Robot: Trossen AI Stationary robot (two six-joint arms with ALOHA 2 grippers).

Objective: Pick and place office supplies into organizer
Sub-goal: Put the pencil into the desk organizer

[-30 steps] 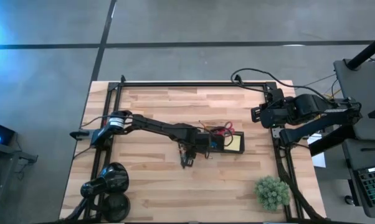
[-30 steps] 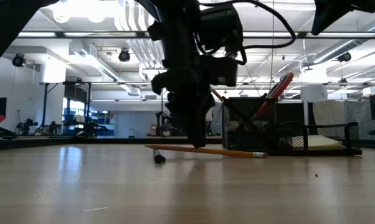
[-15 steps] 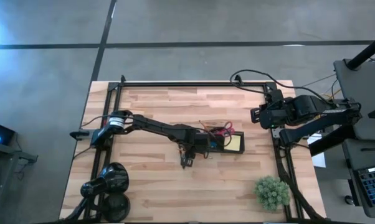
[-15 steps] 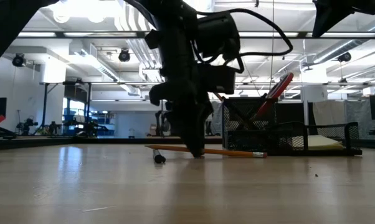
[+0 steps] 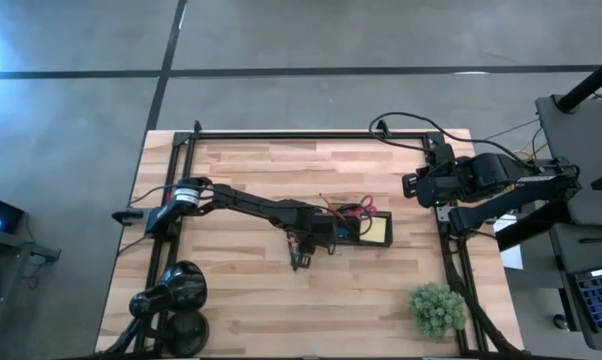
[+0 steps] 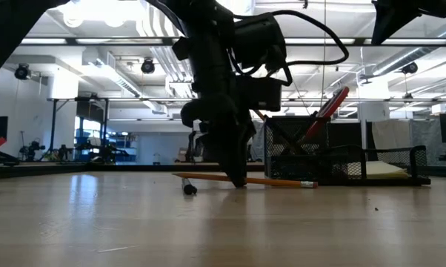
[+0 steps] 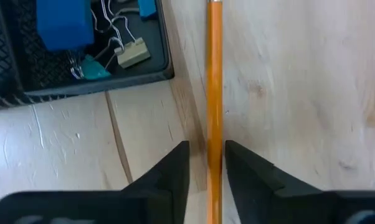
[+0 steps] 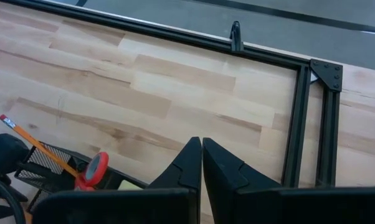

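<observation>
On the left of our table, in the high view, stands a black round lamp-like object (image 5: 171, 295) at the near corner. Our left arm reaches from that side toward the middle, and our left gripper (image 5: 301, 262) points down at the wood just beside the organizer (image 5: 353, 229). In the left wrist view its two dark fingers (image 7: 169, 177) stand one on each side of an orange pencil (image 7: 214, 93) that lies flat on the table; narrow gaps show between fingers and pencil, so we cannot tell whether it is gripped. The low view shows the gripper tip down at the pencil (image 6: 275, 181), with a small dark piece (image 6: 189, 189) lying just beside it.

The black mesh organizer (image 6: 341, 159) holds red-handled scissors (image 6: 328, 107) upright in one compartment and a yellowish note pad (image 5: 377, 229) in the other.

Farther right, our right gripper (image 8: 202, 163) waits clenched above the table's right edge, with nothing in it. A green spiky plant ball (image 5: 437, 309) sits at the near right corner.
</observation>
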